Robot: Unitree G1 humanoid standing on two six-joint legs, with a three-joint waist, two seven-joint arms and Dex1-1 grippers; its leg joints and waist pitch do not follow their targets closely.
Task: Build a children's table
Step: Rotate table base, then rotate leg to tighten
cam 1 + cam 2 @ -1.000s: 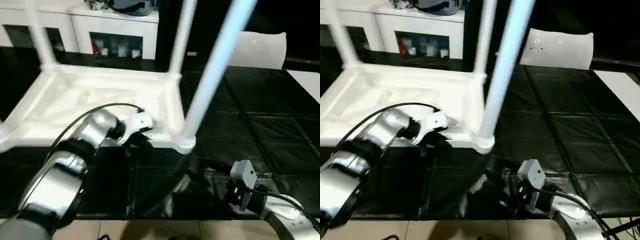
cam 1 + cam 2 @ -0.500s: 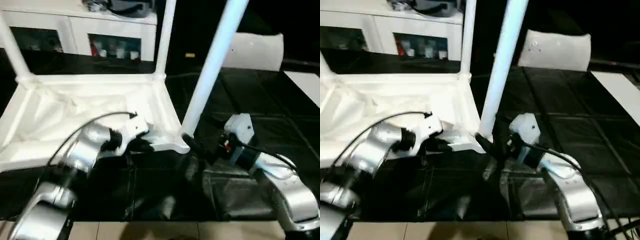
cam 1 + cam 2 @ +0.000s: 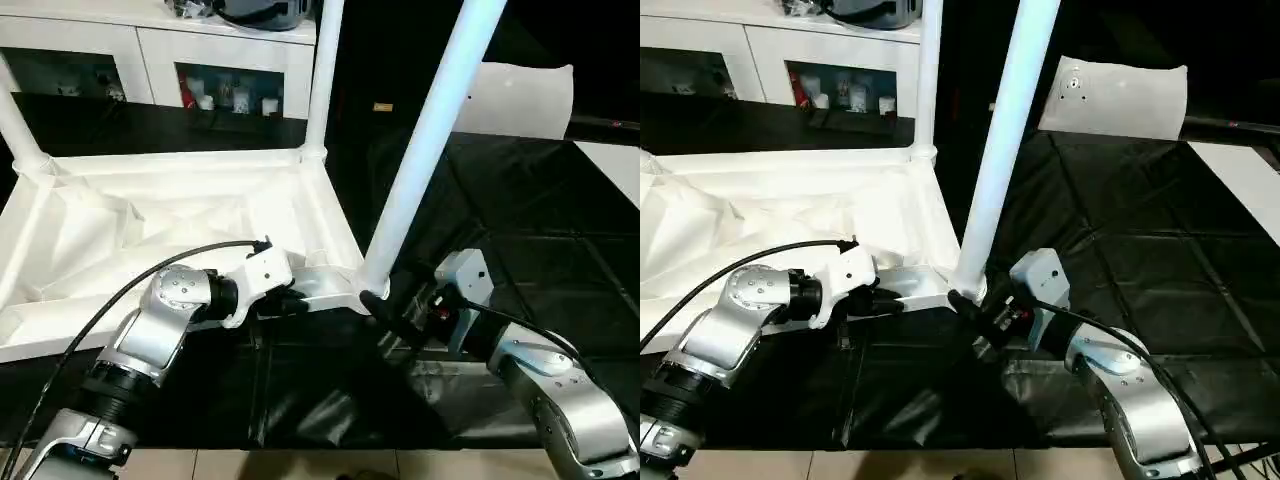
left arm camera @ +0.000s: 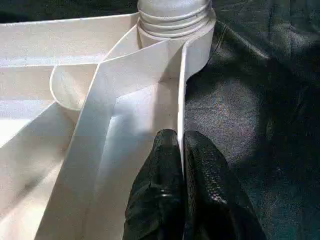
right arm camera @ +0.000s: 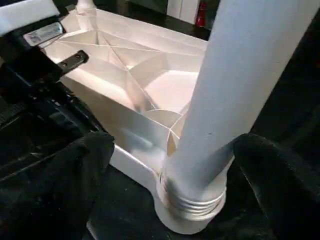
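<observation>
Item: white tabletop, lying underside up on a black padded mat, X-ribs facing the camera. Three legs stand upright in its corner sockets: the near-right leg, closest to the head camera and crossing much of the view; a far-right leg; and a far-left leg at the picture's edge.

Left gripper: pinched tight on the thin near rim of the tabletop, one finger inside the wall, the other outside, a short way along from the near-right socket. A black cable arcs over its silver forearm.

Right gripper: jaws spread wide, one black finger on either side of the near-right leg's base just above the threaded collar. Whether the fingers touch the leg cannot be told; nothing is clamped.

Surroundings: a white pillow-like block stands at the far side of the mat, well apart from the tabletop. A flat white strip lies at the mat's right edge. A white cabinet with small items on open shelves stands behind. Pale floor shows beside the mat's near edge.

Obstructions: the near-right leg hides part of the mat beyond; the left forearm covers part of the tabletop's near rim.
</observation>
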